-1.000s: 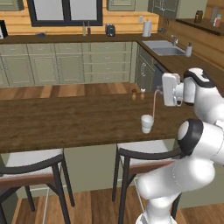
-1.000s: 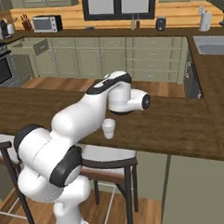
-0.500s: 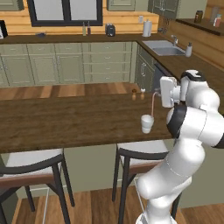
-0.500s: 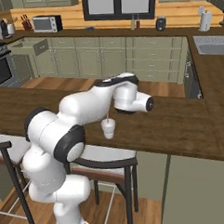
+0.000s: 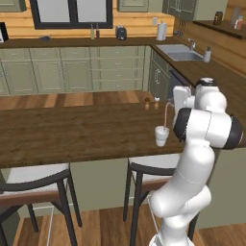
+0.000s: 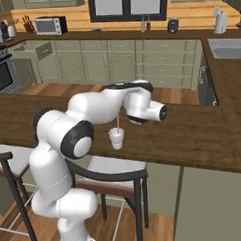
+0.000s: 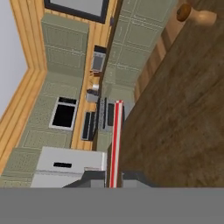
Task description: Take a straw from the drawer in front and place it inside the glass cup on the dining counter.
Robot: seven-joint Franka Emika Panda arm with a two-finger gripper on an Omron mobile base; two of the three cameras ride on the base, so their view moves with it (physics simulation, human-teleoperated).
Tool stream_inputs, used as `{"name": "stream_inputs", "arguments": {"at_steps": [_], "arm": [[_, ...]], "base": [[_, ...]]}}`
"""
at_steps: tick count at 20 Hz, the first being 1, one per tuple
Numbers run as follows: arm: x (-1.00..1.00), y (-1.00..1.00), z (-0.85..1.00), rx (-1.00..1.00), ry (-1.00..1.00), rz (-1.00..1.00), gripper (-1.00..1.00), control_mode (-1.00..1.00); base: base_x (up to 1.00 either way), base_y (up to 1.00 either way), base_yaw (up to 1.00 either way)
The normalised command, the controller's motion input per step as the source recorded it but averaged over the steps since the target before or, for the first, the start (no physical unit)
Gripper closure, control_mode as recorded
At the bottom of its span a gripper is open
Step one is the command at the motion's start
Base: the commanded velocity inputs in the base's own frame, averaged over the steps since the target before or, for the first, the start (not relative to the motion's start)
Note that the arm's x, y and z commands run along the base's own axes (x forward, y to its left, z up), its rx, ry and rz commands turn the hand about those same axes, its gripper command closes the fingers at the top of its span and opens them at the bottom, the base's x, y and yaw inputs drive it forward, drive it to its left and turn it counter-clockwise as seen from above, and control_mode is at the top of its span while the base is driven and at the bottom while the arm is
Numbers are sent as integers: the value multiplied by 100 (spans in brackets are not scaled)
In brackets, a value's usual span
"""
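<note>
The glass cup (image 5: 161, 136) stands on the dark-brown dining counter (image 5: 72, 134), near its front edge. The thin reddish-pink straw (image 5: 166, 115) hangs upright over the cup, its lower end at or just inside the rim. My gripper (image 5: 172, 103) is shut on the straw's bent top, above and right of the cup. In the right base view the straw (image 6: 117, 122) drops from under my forearm into the cup (image 6: 116, 138). In the hand view the straw (image 7: 116, 140) runs away from my shut gripper (image 7: 113, 177). An open sage-green drawer (image 6: 37, 50) shows on the far cabinets.
Two small shakers (image 5: 152, 101) stand on the counter's far edge behind the cup. Stools (image 5: 33, 180) are tucked under the counter's near side. A sink (image 5: 185, 53) lies on the right counter. A microwave (image 6: 48, 26) sits on the back counter.
My elbow and forearm have swung in toward the cup while the hand stayed over it. Straw and cup are in about the same place. The grip has stayed shut.
</note>
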Motion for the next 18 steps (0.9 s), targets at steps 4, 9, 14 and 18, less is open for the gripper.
{"name": "stream_inputs", "arguments": {"at_steps": [4, 9, 14, 18], "arm": [[6, 3, -20, 0, 1, 0, 100, -100], [21, 18, -17, 0, 2, 0, 100, -100], [30, 19, -20, 0, 1, 0, 100, -100], [27, 3, -28, 0, 0, 0, 100, -100]], "base": [[0, 0, 0], [0, 0, 0], [0, 0, 0], [0, 0, 0]]}}
